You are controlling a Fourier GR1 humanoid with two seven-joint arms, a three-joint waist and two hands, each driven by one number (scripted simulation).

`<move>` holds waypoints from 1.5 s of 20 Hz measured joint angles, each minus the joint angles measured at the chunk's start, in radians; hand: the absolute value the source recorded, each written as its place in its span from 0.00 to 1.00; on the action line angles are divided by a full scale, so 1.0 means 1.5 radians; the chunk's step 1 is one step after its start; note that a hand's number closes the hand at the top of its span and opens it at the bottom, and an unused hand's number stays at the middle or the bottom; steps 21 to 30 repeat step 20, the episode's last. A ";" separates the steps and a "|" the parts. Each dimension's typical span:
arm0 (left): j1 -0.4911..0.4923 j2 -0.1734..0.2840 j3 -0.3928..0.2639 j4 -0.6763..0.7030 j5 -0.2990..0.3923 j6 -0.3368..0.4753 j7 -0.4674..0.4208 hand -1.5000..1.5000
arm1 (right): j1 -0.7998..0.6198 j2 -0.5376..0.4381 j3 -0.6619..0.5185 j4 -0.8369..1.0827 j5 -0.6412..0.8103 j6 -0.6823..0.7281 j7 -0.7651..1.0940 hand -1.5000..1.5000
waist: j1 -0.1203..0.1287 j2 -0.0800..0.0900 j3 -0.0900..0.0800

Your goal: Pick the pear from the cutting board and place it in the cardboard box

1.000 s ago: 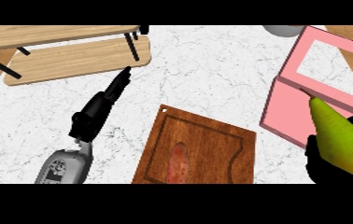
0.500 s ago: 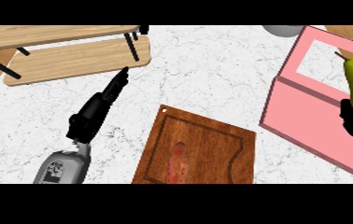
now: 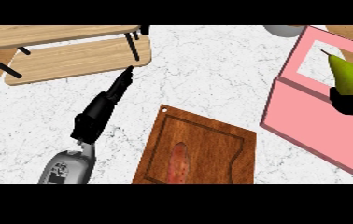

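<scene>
The green pear (image 3: 341,73) stands upright at the right edge of the head view, in front of the window in the pink box's raised lid. My right hand (image 3: 341,101) shows only as a black patch under the pear, curled round its base. The brown cutting board (image 3: 207,143) lies at the lower middle with a reddish smear on it and nothing else. My left hand (image 3: 103,107) stretches up from the lower left with straight fingers, holding nothing, its tips near the wooden rack.
A light wooden rack (image 3: 69,55) with black legs fills the upper left. A grey bowl (image 3: 283,30) peeks in at the top right, just behind the box. White marble counter (image 3: 207,69) lies between the rack, board and box.
My right hand has carried the pear up and to the right, from over the box's open tray to in front of its lid's window. The left hand has not moved.
</scene>
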 measured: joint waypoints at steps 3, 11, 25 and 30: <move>0.006 0.005 0.006 0.005 0.002 -0.005 -0.012 0.50 | 0.014 0.033 -0.028 0.043 -0.028 -0.042 0.000 0.00 | -0.001 0.000 0.000; 0.003 0.016 0.023 0.005 0.008 -0.023 -0.011 0.50 | 0.013 0.052 -0.088 0.165 -0.135 -0.130 -0.068 0.00 | -0.001 0.000 0.000; 0.004 0.012 0.028 0.009 0.003 -0.016 -0.012 0.50 | 0.002 0.088 -0.222 0.123 -0.340 -0.249 -0.164 0.00 | -0.011 -0.002 0.000; 0.004 0.012 0.028 0.009 0.003 -0.016 -0.012 0.50 | 0.002 0.088 -0.222 0.123 -0.340 -0.249 -0.164 0.00 | -0.011 -0.002 0.000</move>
